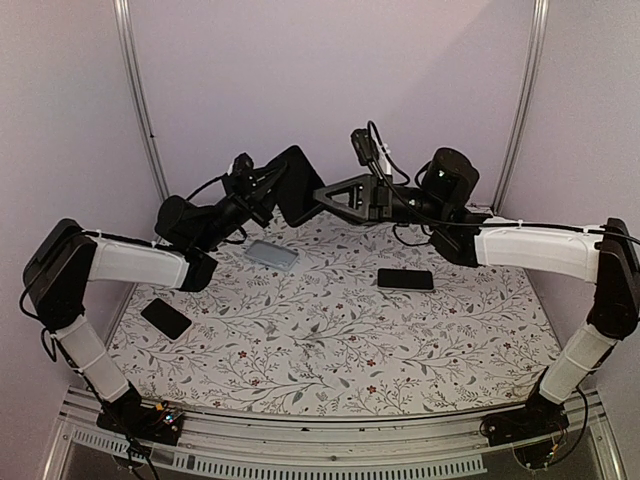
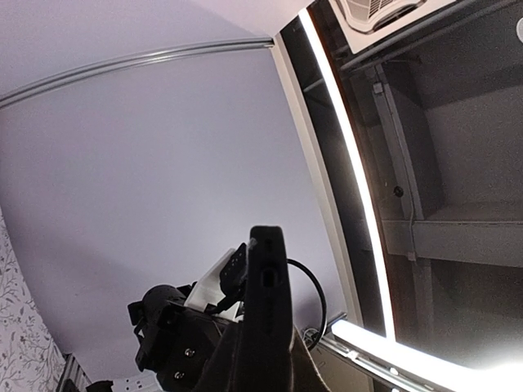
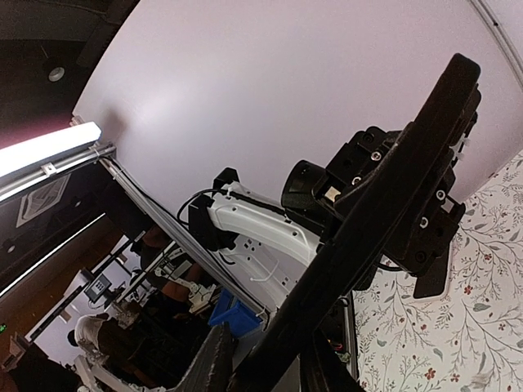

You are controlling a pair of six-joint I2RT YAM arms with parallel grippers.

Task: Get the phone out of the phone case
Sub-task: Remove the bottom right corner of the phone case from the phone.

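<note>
Flowered tablecloth is covering the table, and a black phone case is hanging in the air above its far side, between the two grippers.
The left gripper is clenching the case's left edge. The right gripper is meeting the opposite edge, and the case is running between its fingers, though I cannot tell whether they are pressing it. A grey slab, a dark handset and a second dark handset are lying flat on the cloth.

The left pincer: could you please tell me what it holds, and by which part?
The left pincer grips the black phone case by its left edge.
</note>
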